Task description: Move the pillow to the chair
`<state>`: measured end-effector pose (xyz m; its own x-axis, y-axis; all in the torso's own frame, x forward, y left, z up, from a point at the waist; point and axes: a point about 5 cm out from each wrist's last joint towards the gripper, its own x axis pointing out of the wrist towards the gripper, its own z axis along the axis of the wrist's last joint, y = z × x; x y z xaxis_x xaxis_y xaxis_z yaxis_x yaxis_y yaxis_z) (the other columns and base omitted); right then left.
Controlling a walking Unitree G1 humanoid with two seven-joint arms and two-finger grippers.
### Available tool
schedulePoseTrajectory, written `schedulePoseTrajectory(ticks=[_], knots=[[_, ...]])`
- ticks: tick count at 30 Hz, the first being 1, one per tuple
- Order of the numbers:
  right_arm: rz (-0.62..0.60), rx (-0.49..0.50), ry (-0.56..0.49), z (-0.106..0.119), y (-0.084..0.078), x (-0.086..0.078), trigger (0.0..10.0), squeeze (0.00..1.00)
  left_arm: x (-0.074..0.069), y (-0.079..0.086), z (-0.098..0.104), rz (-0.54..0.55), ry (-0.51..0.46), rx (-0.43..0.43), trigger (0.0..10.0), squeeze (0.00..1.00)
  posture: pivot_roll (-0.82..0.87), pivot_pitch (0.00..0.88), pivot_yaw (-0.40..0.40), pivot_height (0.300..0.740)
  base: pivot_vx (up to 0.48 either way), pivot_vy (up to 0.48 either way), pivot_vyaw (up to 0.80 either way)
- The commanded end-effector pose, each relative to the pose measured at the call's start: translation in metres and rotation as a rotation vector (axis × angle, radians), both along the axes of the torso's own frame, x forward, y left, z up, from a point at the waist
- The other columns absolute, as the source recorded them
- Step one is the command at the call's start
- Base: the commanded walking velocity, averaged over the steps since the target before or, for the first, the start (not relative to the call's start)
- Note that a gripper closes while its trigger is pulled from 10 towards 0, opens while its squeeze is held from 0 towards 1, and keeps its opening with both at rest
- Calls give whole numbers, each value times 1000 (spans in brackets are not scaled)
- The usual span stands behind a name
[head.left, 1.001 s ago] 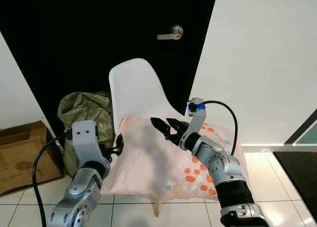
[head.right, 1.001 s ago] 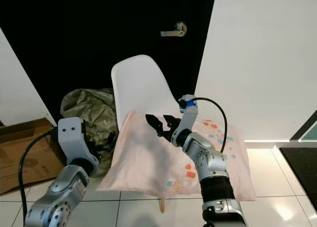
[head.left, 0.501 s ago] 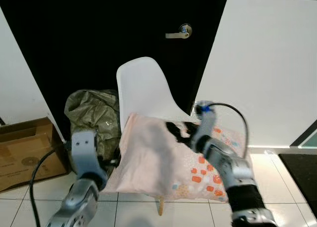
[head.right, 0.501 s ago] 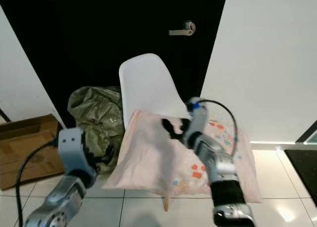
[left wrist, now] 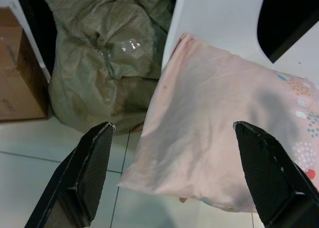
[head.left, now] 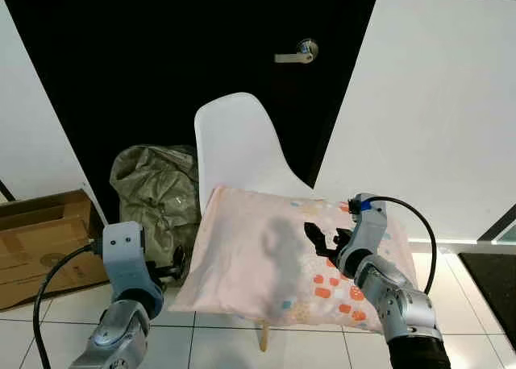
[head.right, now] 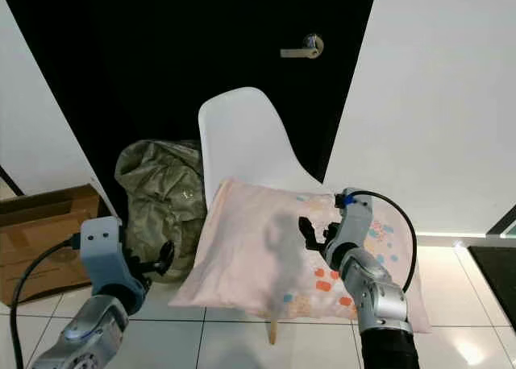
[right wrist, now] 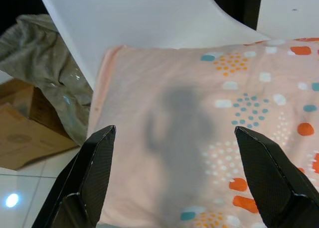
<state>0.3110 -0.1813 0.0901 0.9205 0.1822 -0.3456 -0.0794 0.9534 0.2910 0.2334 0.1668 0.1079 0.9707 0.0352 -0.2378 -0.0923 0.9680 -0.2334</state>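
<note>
A pale pink pillow (head.left: 258,256) with orange and blue dots at its right end lies flat across the seat of the white shell chair (head.left: 238,143), overhanging both sides. My right gripper (head.left: 316,238) hovers open well above the pillow's right half, with nothing between its fingers. In the right wrist view its fingers (right wrist: 94,173) stand wide apart over the pillow (right wrist: 189,113). My left gripper (head.left: 174,264) is open, low beside the pillow's left front corner and apart from it. The left wrist view looks between its fingers (left wrist: 89,168) at the pillow (left wrist: 219,123).
A crumpled grey-green sack (head.left: 153,184) sits on the floor left of the chair, and a cardboard box (head.left: 32,240) lies further left. Behind the chair is a black door with a handle (head.left: 294,53). A white wall (head.left: 435,103) stands to the right. The floor is white tile.
Both arms have drawn back and down from the pillow, which stays on the chair seat. The right gripper now sits over the pillow's right part. The camera has shifted slightly.
</note>
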Motion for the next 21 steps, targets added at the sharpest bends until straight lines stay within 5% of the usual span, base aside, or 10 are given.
schedulePoseTrajectory(ticks=[1, 21], knots=[[-13, -20, 10, -4, -3, -1, 10000, 0, -2, 1, -8, 17, 27, -14, 10000, 0, -77, 15, -53, 720, 0, 0, 0], [-14, -3, 8, 0, -1, -8, 10000, 0, -4, -9, -7, -26, 26, 9, 10000, 0, -95, 36, -64, 720, 0, 0, 0]])
